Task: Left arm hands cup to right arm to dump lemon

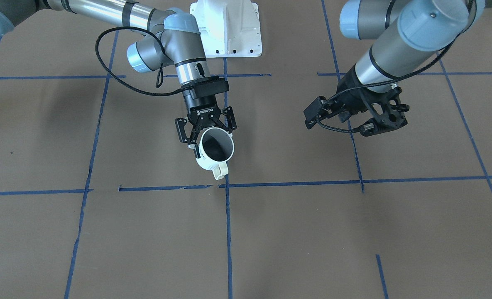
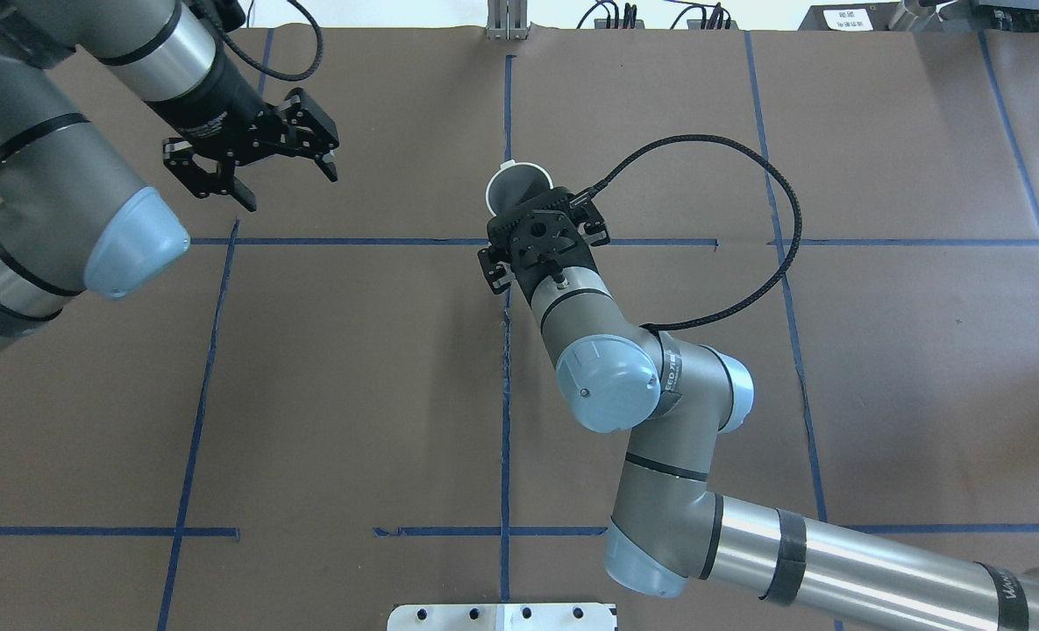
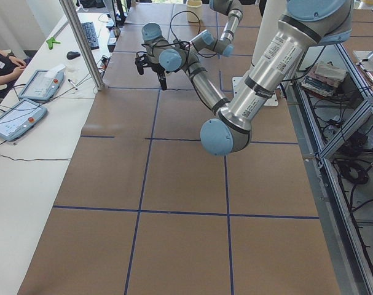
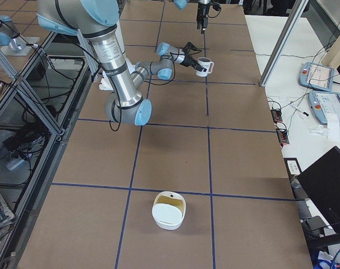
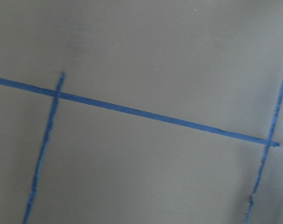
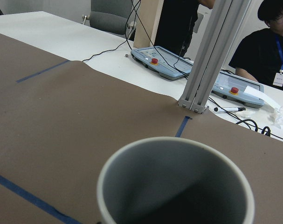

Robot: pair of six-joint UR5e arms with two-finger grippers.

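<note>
My right gripper [image 1: 207,132] is shut on the white cup [image 1: 207,162], gripping it by the side near the table's middle. The cup is tilted, its mouth turned away from the robot and its handle at the far side. It also shows in the overhead view [image 2: 510,184], in the exterior right view [image 4: 203,66] and in the right wrist view [image 6: 178,186]. Its grey inside looks empty, and no lemon is in view. My left gripper [image 2: 278,180] is open and empty, off to the cup's left and apart from it. It also shows in the front-facing view [image 1: 378,120].
A white bowl [image 4: 168,210] with a yellowish inside stands near the table's end on my right. The brown table [image 2: 352,377] is crossed by blue tape lines. Operators' pendants [image 6: 162,60] and a metal post [image 6: 211,56] lie beyond the far edge.
</note>
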